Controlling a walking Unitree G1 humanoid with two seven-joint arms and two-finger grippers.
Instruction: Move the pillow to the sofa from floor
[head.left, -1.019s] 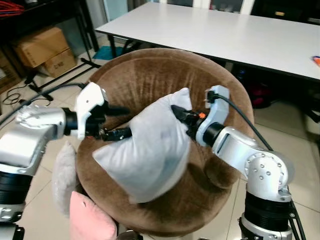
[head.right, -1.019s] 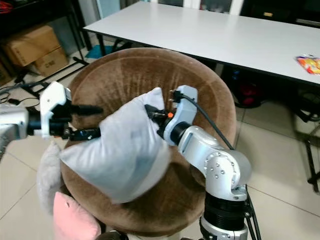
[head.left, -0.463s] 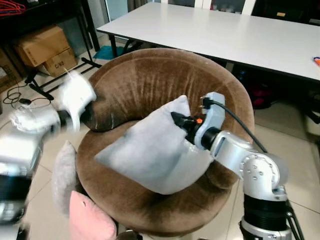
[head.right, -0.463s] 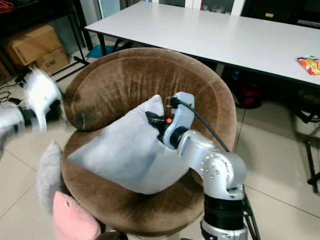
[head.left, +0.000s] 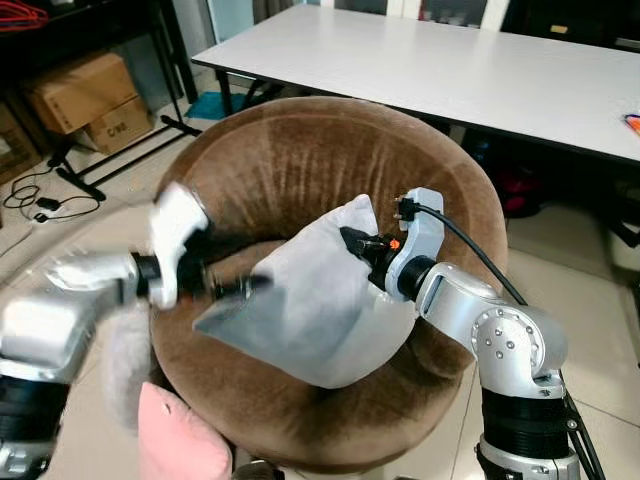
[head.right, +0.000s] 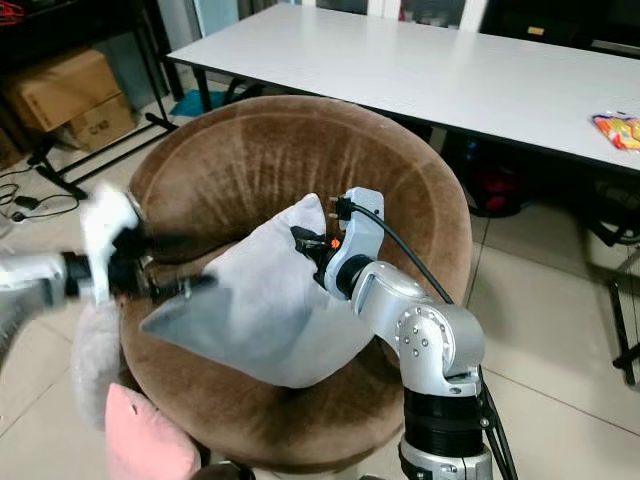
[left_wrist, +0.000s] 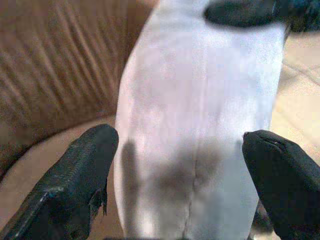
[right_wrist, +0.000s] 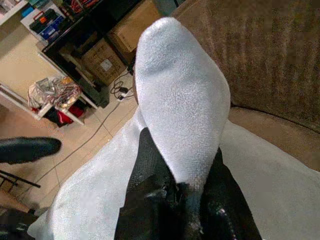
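Nearly done, by the look of it — grey pillow (head.left: 310, 305) off the floor and lying across the seat of the round brown sofa (head.left: 300, 150), one corner propped up. Right gripper (right_wrist: 182, 187) pinching that raised corner, fingers pressed into the fabric. Left gripper (left_wrist: 180, 165) spread wide at the pillow's far end, fingers either side without closing. Left to do, judging from this: close the left gripper on the pillow and settle it, then release and pull both arms clear. Hard to read — left arm smeared by motion blur in the head views, contact with the pillow uncertain. Pink cushion (head.left: 180, 440) cut off at the bottom edge, another pale one (head.right: 92, 365) partly hidden beside the sofa.
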